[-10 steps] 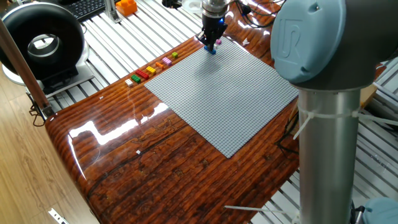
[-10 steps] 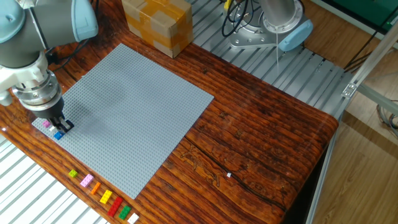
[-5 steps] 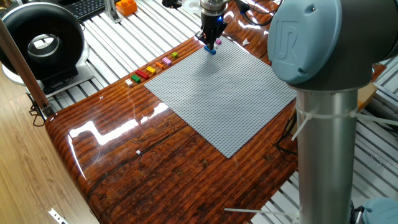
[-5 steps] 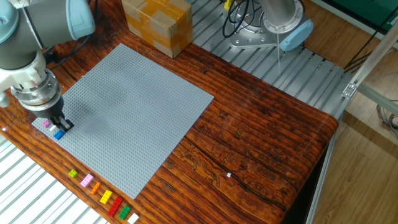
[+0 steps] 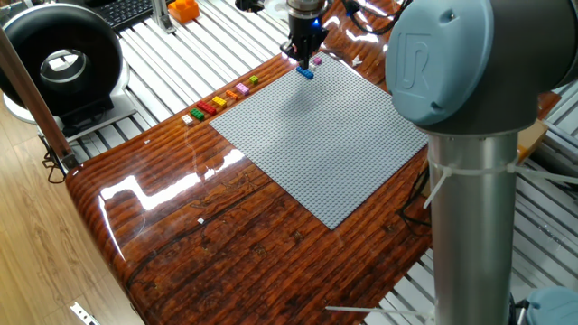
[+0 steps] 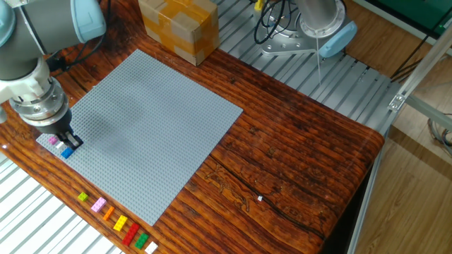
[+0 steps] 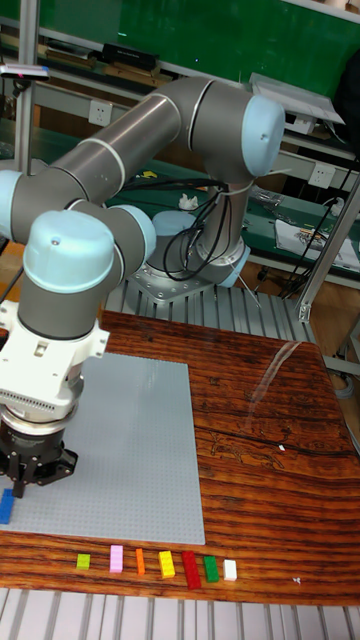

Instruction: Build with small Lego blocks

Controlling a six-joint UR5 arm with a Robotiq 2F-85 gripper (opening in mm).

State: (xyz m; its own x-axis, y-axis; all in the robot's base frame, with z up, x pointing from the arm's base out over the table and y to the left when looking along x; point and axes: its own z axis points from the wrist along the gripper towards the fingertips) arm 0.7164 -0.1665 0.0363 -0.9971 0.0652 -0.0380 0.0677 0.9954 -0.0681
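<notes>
A blue brick and a pink brick sit on the far corner of the grey baseplate. My gripper hangs just above the blue brick, fingers slightly apart and holding nothing. The pink brick lies beside the fingers. In the tall fixed view the gripper is to the right of the blue brick. A row of small Lego blocks in white, green, red, yellow, orange, pink and lime lies on the wood beside the plate.
A cardboard box stands past the plate's far edge. The arm's thick column fills the right of one fixed view. A black round device and a chunky orange object sit off the table.
My gripper has lifted up off the blue brick, which stays on the baseplate. The other bricks have not moved.
</notes>
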